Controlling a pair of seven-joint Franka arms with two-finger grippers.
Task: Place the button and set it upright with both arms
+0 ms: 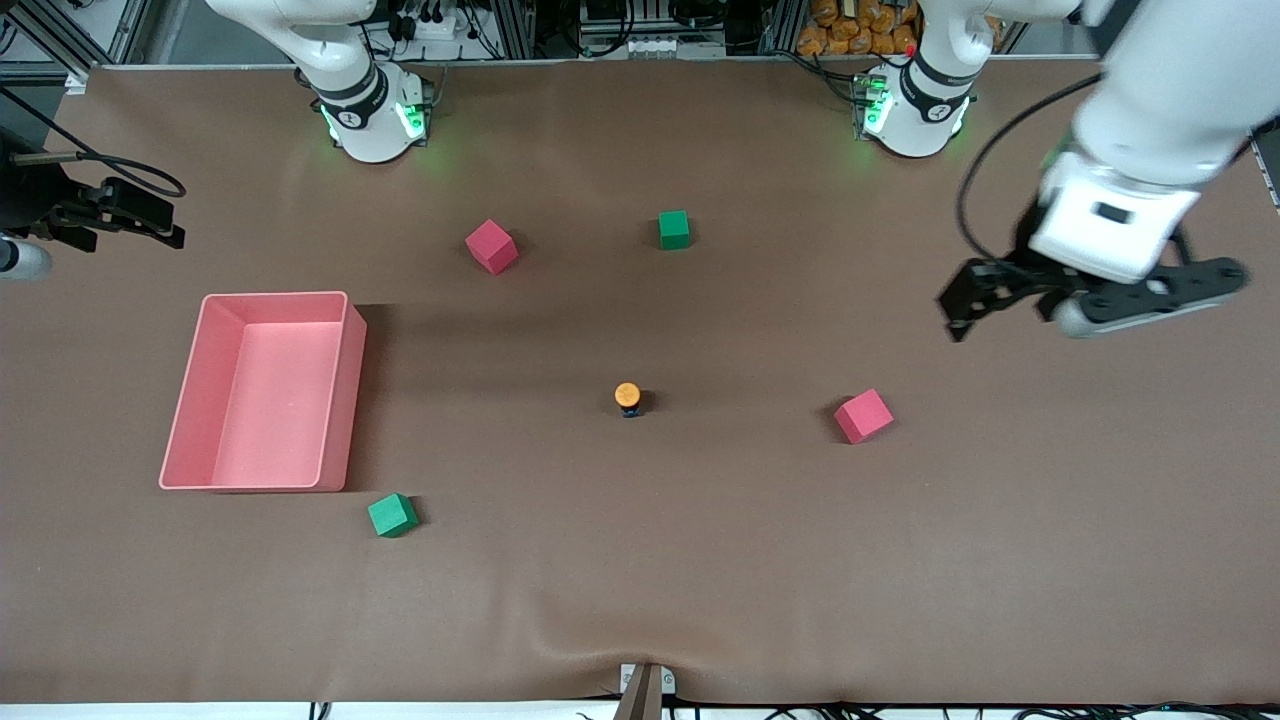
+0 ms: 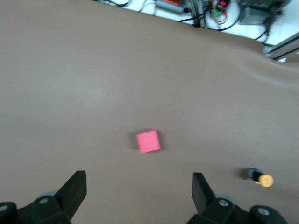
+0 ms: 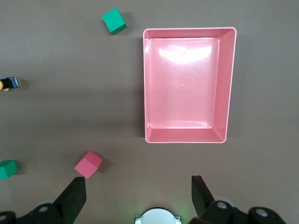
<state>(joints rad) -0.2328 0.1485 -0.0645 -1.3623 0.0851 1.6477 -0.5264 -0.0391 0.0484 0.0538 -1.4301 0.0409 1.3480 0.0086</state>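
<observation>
The button stands on the brown table with its orange cap up, near the middle. It also shows small in the left wrist view as the button and at the edge of the right wrist view as the button. My left gripper hangs open in the air over the left arm's end of the table, above and beside a pink cube. Nothing is between the fingers of the left gripper. My right gripper is open and empty, high over its own base, looking down on the pink tray.
The pink tray lies toward the right arm's end. Green cubes and another pink cube are scattered on the table. My black right gripper with a cable juts in at the right arm's end.
</observation>
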